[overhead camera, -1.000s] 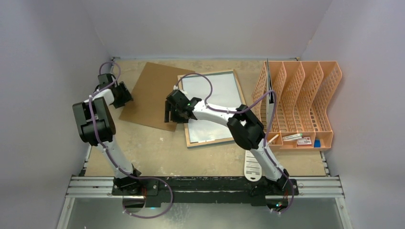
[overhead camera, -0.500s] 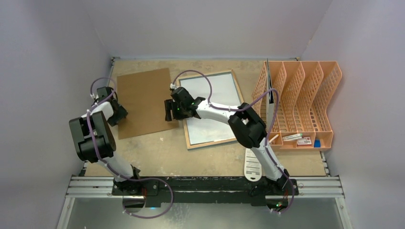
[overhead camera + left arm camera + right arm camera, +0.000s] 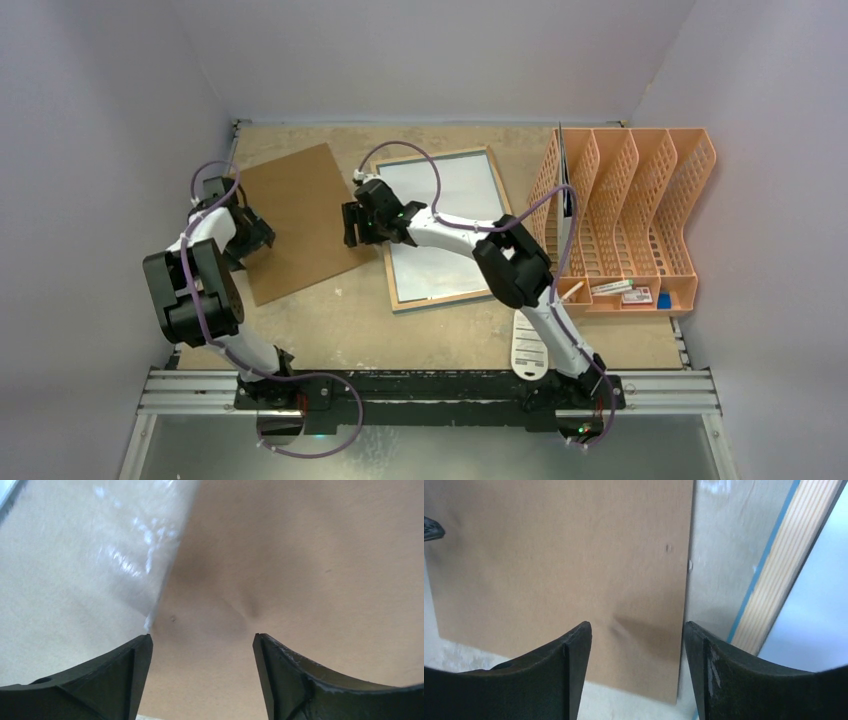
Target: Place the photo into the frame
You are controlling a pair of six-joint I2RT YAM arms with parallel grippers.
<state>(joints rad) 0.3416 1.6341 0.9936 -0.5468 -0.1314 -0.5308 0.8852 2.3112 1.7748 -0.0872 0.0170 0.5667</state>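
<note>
Right arm (image 3: 450,228) hid part of rectangular light-wood-backed frame (image 3: 780,570); pale inside hard to identify. Frame flat on surface (image 3: 330,320), long axis near-to-far. Left fingers (image 3: 115,680), right fingers (image 3: 549,680) wide apart, empty, over brown board (image 3: 300,215).

Frame (image 3: 784,565) lying face down mid-table.
We see light wood back, blue edge, the photo (image 3: 465,185) filling it, white side up.

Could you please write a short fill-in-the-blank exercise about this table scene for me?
1. In the top view, the board lies to the ___ of the frame.
2. The left gripper and the right gripper both have ___ jaws.
3. The organizer is ___ in colour.
Missing words: left; open; orange.
</note>
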